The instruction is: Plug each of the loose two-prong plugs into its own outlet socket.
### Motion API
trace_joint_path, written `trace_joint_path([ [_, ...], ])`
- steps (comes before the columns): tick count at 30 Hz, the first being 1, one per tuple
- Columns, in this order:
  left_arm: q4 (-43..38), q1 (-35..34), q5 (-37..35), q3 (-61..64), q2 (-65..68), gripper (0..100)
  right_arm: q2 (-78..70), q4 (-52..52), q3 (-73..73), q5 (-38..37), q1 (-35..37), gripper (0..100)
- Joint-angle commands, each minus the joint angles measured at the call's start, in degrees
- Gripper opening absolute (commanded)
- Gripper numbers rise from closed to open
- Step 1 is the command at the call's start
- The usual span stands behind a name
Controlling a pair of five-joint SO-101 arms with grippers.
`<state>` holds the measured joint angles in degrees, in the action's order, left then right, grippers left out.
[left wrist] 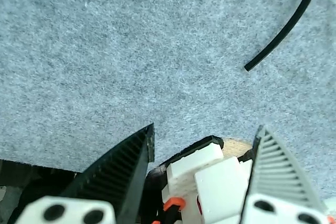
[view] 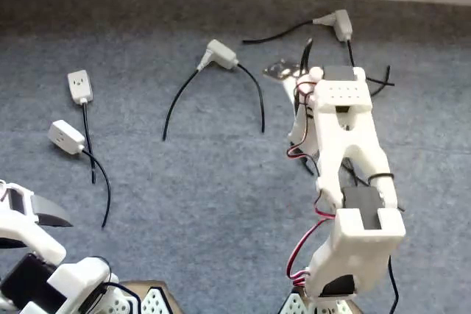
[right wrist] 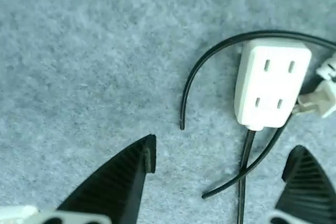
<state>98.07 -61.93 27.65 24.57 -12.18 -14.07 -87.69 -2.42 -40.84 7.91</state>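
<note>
Two white outlet sockets [view: 79, 86] [view: 66, 137] on short black cords lie at the far left of the grey carpet. One white plug [view: 219, 55] sits in its outlet socket at the upper middle, another [view: 340, 23] at the back right. My right gripper [view: 288, 73] [right wrist: 220, 179] hangs open over the carpet. Another white outlet socket [right wrist: 270, 83] lies just ahead of it, between the lines of its fingers, with a plug [right wrist: 321, 98] beside the socket. My left gripper [view: 37, 211] [left wrist: 205, 129] stands open low at the front left, holding nothing.
Several black cords [view: 254, 93] curl across the carpet, and some run under the right arm [view: 349, 159]. A loose cord end [left wrist: 247, 67] lies ahead of the left gripper. The arm bases [view: 147, 299] stand at the front edge.
</note>
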Motion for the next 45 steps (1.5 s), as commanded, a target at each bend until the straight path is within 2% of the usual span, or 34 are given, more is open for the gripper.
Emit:
trace_joint_path([
  [1, 0.4, 0.9, -0.3, 0.0, -2.2, 30, -2.8, 4.4, 0.0, -5.8, -1.5, 36.3],
  [6, 0.4, 0.9, -0.3, 0.0, -2.2, 30, -7.0, 10.9, 0.0, -5.9, -3.5, 36.3],
  [12, 0.4, 1.2, -0.4, 0.1, -2.2, 30, -8.0, 12.1, -0.1, -5.7, -4.4, 35.8],
  [19, 0.4, 0.7, -0.4, 0.3, -2.1, 30, -8.1, 12.2, 0.2, -5.6, -4.4, 21.1],
  [36, 0.5, 0.1, -0.1, 0.3, -2.1, 30, -13.1, 12.2, -0.1, -5.5, -4.8, 20.6],
  [39, 0.4, -0.8, -0.1, 0.2, -2.1, 30, -13.3, 13.2, -2.1, -5.3, -5.2, 19.7],
  [43, 0.4, -0.8, -0.1, 0.1, -2.1, 30, -13.2, 12.7, -8.2, -2.0, -6.5, 11.1],
  [45, 0.4, -0.7, -0.1, 0.1, -2.1, 30, -13.2, 10.9, -12.2, -0.4, -7.4, 11.2],
])
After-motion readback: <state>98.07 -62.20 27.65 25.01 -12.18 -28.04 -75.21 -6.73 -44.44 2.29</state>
